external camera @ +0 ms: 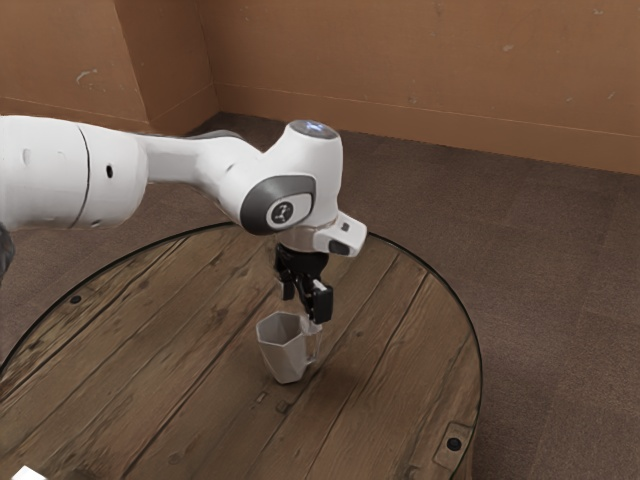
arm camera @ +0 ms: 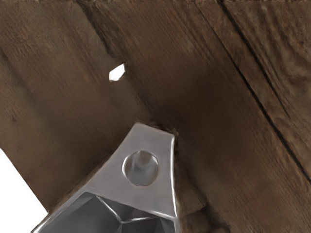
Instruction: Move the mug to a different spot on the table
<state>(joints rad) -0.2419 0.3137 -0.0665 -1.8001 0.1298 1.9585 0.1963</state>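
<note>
A grey faceted mug (external camera: pixel 283 350) stands upright near the middle of the round wooden table (external camera: pixel 400 400). My black gripper (external camera: pixel 312 318) comes straight down onto its side toward the exterior view's right, where the handle is. The fingers are apart, just above the handle at rim height, so the gripper is not yet shut on the mug. In the wrist view the mug (arm camera: pixel 141 194) lies right under the hand, showing its flat handle tab with a round hole and part of its open rim over the dark planks (arm camera: pixel 218 73).
The table has a dark metal rim (external camera: pixel 470 330) with bolts near the front edge (external camera: pixel 455 443). Brown carpet and tan walls lie beyond it. A small white object (external camera: pixel 25 472) sits at the table's near left edge in the exterior view.
</note>
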